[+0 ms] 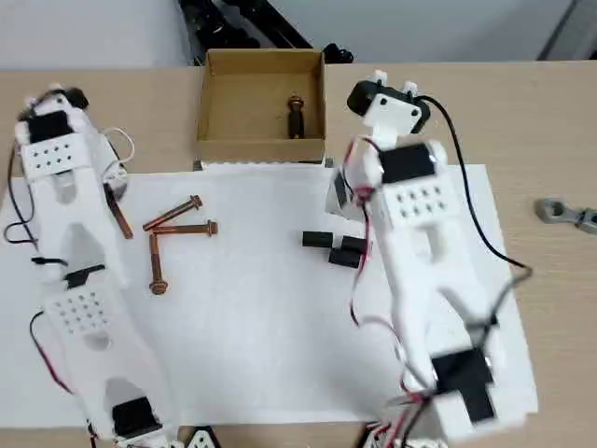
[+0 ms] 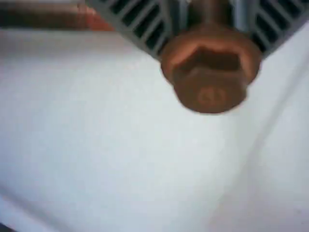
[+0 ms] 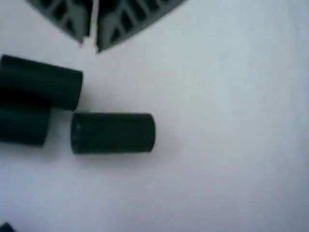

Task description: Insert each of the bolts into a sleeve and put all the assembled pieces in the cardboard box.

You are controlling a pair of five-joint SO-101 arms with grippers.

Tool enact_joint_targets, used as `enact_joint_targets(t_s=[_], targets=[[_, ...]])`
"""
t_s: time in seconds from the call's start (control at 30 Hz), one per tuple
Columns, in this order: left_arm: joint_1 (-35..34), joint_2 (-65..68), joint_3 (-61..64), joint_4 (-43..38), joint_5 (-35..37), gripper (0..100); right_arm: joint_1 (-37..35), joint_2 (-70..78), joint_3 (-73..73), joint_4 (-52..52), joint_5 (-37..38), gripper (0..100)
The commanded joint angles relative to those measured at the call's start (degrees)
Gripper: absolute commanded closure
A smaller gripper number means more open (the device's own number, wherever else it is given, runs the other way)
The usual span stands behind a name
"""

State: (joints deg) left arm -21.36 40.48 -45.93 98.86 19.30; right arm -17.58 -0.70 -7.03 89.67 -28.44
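My left claw [image 2: 207, 17] is clamped on a copper bolt [image 2: 210, 72], head outward, low over the white sheet [image 1: 261, 345] on the tabletop [image 1: 522, 112]. Three loose bolts [image 1: 187, 228] lie near it. My right claw [image 3: 91, 38] hangs nearly closed, holding nothing, just above the black sleeves [image 1: 343, 259]. Farther off, the cardboard box [image 1: 213, 103] holds one assembled piece [image 1: 296, 117].
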Motion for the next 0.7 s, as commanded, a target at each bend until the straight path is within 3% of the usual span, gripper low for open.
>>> enact_joint_targets(t_s=[0.0, 0.2, 0.57, 0.67], targets=[[2.11, -12.92, 2.59, 1.49, -2.9, 99, 0.66, 6.99, -10.55, 2.77, -3.08, 99.2], [4.75, -30.07, 13.14, 0.79, -6.42, 99, 1.98, 13.32, -19.69, 3.82, -4.66, 99.1], [5.1, -64.18, 45.58, -8.62, -11.52, 99, 6.99, 19.21, -20.13, 3.65, -5.19, 98.7], [5.1, -72.88, 54.37, -11.6, -12.4, 99, 6.81, 20.7, -20.13, 3.47, -10.29, 91.9]])
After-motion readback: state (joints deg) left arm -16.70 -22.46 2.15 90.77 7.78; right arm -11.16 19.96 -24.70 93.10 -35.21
